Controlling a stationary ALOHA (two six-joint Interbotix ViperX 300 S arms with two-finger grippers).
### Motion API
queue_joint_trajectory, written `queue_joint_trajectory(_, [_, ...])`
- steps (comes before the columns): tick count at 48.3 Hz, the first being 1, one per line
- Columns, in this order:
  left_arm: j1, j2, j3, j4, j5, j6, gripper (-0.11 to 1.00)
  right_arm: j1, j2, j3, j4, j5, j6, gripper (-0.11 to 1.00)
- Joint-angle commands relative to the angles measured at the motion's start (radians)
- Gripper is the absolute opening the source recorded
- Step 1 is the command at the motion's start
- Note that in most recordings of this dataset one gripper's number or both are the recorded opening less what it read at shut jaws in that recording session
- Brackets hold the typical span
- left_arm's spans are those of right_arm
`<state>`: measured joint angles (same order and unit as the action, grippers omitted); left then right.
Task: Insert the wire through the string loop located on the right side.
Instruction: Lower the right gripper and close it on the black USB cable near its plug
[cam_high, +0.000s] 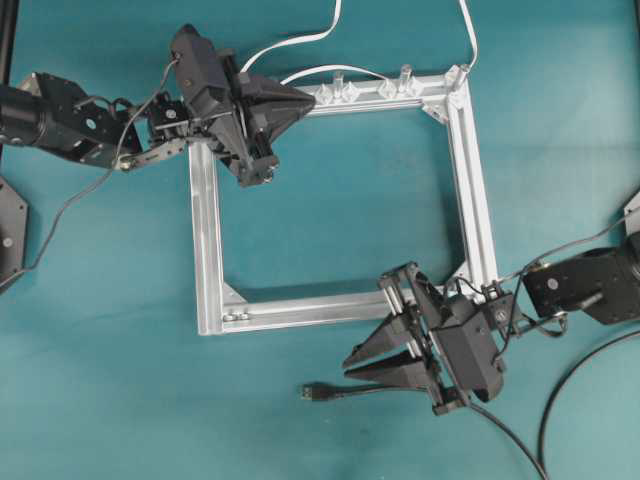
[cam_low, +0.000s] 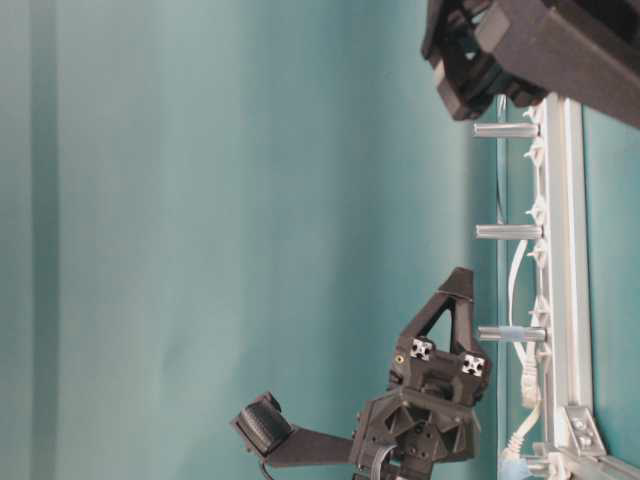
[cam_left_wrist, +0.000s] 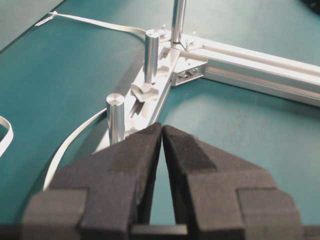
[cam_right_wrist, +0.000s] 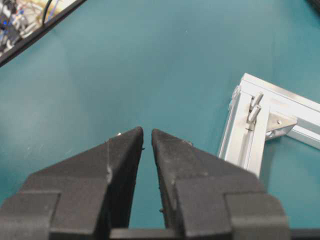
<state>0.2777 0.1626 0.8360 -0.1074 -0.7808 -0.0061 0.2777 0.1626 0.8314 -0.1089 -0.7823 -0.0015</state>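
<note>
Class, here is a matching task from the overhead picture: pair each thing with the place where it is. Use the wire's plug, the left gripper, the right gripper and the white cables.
Things:
1. wire's plug
2. left gripper
3. right gripper
4. white cables

Places:
A. over the frame's top-left corner
B. beyond the frame's top bar
C. on the table below the frame's bottom bar
D. near the frame's bottom-right corner

Pairs: 1-C, 2-A, 3-D, 4-B

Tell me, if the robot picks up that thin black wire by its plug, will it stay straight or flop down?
Probably flop: the wire is long, thin and already bends where it lies on the table. It looks light, so its tail would likely drag along. The small plug seems the only stiff part.
</note>
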Motion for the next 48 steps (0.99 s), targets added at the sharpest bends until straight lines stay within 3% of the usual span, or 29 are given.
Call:
queue_joint_trajectory(1, [-0.014,-0.038,-0.017,0.060,0.005,0.000,0.15,0.011,-0.014,-0.012,0.002,-0.005,0.014,0.24])
queue_joint_trajectory(3, [-0.015,-0.043,-0.017,0.055,0.017,-0.002,0.13,0.015,-0.014,-0.014,0.002,0.008,0.015,0.23])
queue_joint_trajectory(7, [-0.017,-0.057,-0.015,0.055,0.052,-0.002,0.00,0.020,-0.015,-0.017,0.002,0.052,0.031,0.05])
queue_joint_trajectory(12, [-0.017,-0.072,-0.012,0.055,0.091,-0.002,0.00,0.032,-0.017,-0.023,0.002,0.103,0.058,-0.07])
queue_joint_trajectory(15, [-0.017,-0.080,-0.012,0.055,0.106,-0.003,0.00,0.038,-0.017,-0.025,0.002,0.106,0.078,-0.07])
queue_joint_trajectory(23, [-0.018,-0.097,-0.011,0.055,0.132,-0.003,0.00,0.054,-0.015,-0.035,0.038,0.098,0.143,0.12])
queue_joint_trajectory(30, [-0.020,-0.101,-0.011,0.055,0.147,-0.003,0.01,0.069,-0.015,-0.038,0.133,0.097,0.152,0.53])
queue_joint_trajectory(32, [-0.020,-0.101,-0.011,0.054,0.150,-0.005,0.06,0.074,-0.015,-0.037,0.167,0.095,0.150,0.65])
queue_joint_trajectory(36, [-0.021,-0.101,-0.011,0.054,0.163,-0.012,0.27,0.080,-0.014,-0.035,0.221,0.089,0.144,0.84])
queue_joint_trajectory(43, [-0.021,-0.103,-0.011,0.054,0.184,-0.020,0.67,0.095,-0.002,-0.035,0.284,0.083,0.144,0.84])
queue_joint_trajectory(48, [-0.021,-0.101,-0.012,0.054,0.192,-0.020,0.86,0.114,0.011,-0.040,0.313,0.083,0.144,0.84])
